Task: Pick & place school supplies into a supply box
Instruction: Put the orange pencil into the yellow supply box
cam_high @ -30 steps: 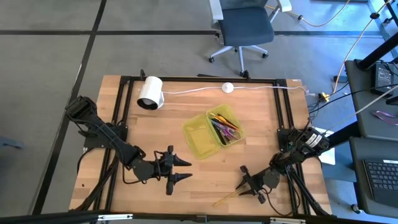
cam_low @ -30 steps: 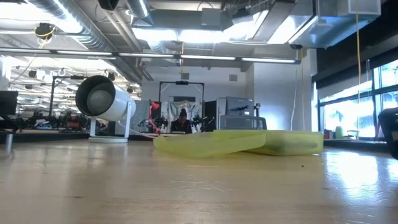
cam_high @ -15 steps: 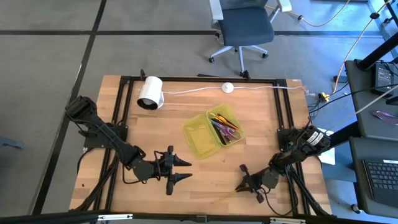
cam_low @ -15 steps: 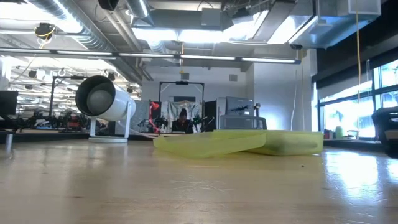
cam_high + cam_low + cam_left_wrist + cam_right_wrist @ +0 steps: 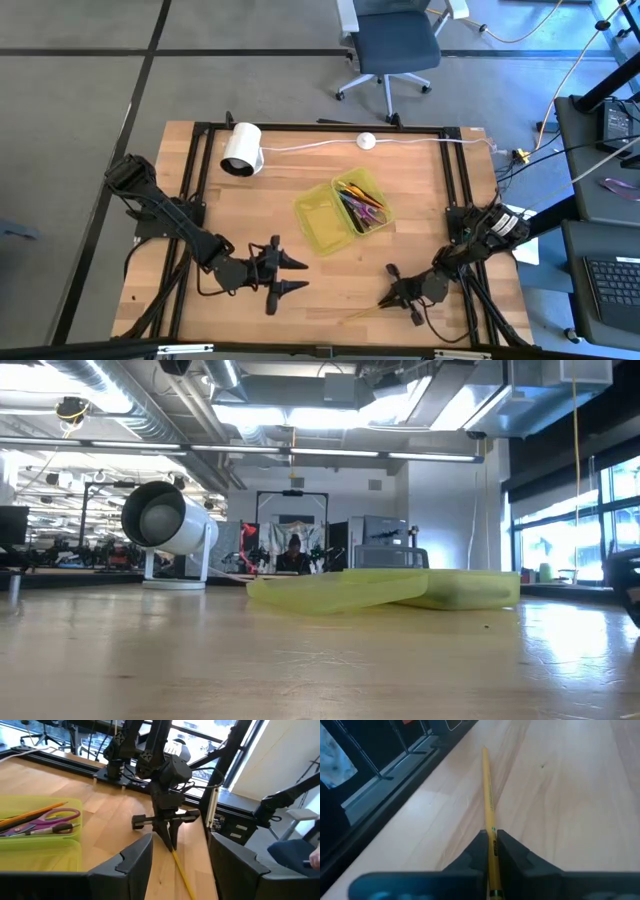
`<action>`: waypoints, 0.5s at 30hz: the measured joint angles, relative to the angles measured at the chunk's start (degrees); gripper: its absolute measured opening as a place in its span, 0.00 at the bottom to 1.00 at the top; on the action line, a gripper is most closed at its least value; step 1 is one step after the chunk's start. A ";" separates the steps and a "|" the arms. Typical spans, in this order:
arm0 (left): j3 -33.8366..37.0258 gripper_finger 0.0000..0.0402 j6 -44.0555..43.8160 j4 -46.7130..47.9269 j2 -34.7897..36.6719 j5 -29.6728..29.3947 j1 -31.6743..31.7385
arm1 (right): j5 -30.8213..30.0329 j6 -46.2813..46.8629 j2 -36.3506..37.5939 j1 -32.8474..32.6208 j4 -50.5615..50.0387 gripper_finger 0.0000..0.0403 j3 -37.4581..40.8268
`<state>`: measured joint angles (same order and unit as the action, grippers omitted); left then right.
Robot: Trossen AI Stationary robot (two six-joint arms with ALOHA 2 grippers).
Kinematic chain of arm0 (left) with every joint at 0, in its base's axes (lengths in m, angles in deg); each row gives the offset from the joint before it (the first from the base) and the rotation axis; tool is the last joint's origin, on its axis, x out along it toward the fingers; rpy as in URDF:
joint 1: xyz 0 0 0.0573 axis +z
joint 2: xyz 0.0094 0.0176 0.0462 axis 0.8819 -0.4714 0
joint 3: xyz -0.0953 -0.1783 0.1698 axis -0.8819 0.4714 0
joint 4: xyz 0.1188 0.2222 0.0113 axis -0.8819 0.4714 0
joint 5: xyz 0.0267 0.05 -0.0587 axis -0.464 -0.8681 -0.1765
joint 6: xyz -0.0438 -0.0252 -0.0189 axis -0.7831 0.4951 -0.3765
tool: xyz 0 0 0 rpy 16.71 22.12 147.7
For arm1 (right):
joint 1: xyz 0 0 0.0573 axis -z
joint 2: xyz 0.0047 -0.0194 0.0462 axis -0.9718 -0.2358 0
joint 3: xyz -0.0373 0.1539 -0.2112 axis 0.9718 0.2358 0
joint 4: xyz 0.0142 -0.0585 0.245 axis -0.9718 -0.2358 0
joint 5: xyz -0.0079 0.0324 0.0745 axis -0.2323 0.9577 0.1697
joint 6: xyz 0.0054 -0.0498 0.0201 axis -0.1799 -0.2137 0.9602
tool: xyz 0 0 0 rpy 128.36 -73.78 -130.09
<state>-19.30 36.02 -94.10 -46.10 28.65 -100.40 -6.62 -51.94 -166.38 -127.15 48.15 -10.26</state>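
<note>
A yellow pencil (image 5: 362,319) lies near the table's front edge, right of centre. My right gripper (image 5: 386,306) is shut on it. The supply box (image 5: 322,222), a yellow-green tray, sits at the table's middle. It holds pens, pencils and purple-handled scissors (image 5: 50,816) in its right half. My left gripper (image 5: 303,273) stands open above the table, left of the pencil, pointing toward the right arm with nothing between its fingers. My right gripper pinches the yellow pencil near its right-hand end (image 5: 492,839) between its two fingers. The fingers (image 5: 479,851) slant down from the table's far right and lie along the pencil. The rest of the pencil (image 5: 183,876) runs out ahead of them, low along the wood.
A white lamp stands at the far left. A white puck (image 5: 366,141) on a cable lies at the far edge. Black rails frame the table's sides. Bare wood lies between the box and the front edge. An office chair stands beyond the table.
My right gripper has shut its fingers on the yellow pencil and rolled a little about its own axis, staying in place. The pencil has swung a little.
</note>
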 joint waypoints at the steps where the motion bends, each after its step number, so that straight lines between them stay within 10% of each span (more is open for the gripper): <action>1: 0.00 0.46 0.00 -0.01 0.00 0.09 0.00 | -0.01 0.29 0.59 0.00 -0.30 0.07 0.01; 15: 0.00 0.46 -2.00 -0.05 0.00 1.41 -0.11 | -20.74 11.94 23.60 4.45 -1.83 0.07 9.30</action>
<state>-19.30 34.03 -94.15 -46.10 30.05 -100.51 -27.36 -40.00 -142.78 -122.70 46.32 -0.97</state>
